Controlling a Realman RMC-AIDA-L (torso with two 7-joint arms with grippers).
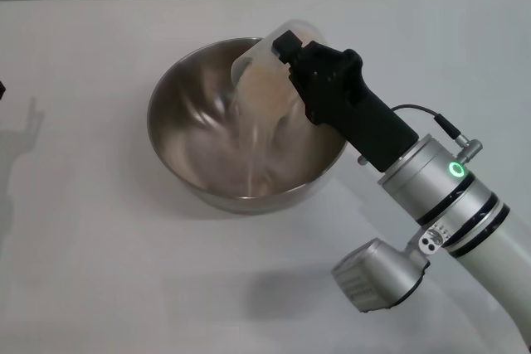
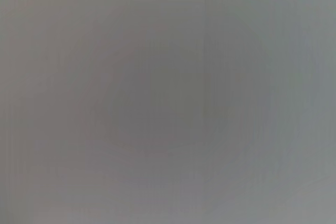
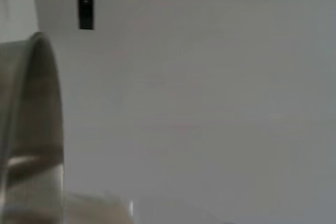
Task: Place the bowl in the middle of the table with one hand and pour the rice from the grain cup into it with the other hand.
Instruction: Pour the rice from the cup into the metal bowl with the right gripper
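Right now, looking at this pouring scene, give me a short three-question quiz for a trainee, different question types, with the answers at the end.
1. True or false: the cup is tilted over the bowl.
2. Which gripper holds the cup? A) left B) right
3. Fill in: the grains leaving the cup are ____.

Key
1. True: it is tipped with its mouth inside the bowl's rim.
2. B: the right gripper's jaws are shut on the cup; the left gripper is out of the head view, apart from a dark sliver at the table's left edge.
3. Rice, streaming down into the bowl.
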